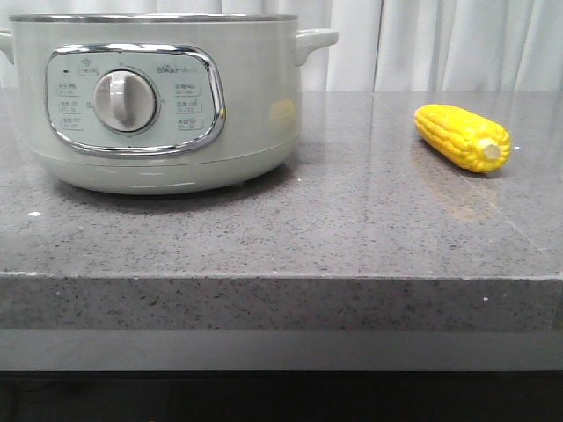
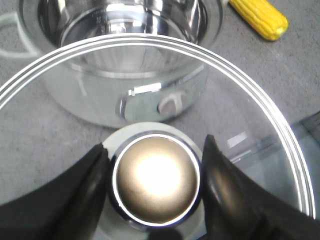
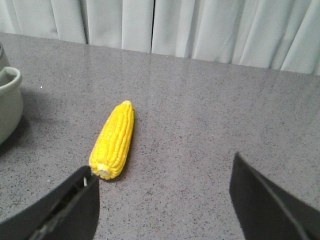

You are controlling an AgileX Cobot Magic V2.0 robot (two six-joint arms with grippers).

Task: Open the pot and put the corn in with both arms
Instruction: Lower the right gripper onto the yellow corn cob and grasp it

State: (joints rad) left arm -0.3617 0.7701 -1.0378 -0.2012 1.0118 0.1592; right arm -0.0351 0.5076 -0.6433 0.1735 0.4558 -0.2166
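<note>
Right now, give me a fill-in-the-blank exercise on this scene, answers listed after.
1. The left pincer grips the glass lid by its round ____.
2. With the lid lifted off, the pot on the countertop stands ____.
3. The corn lies on the countertop in front of the right pincer, whose fingers are spread ____.
4. In the front view, the corn lies to the ____ of the pot.

Missing words: knob; open; open; right
</note>
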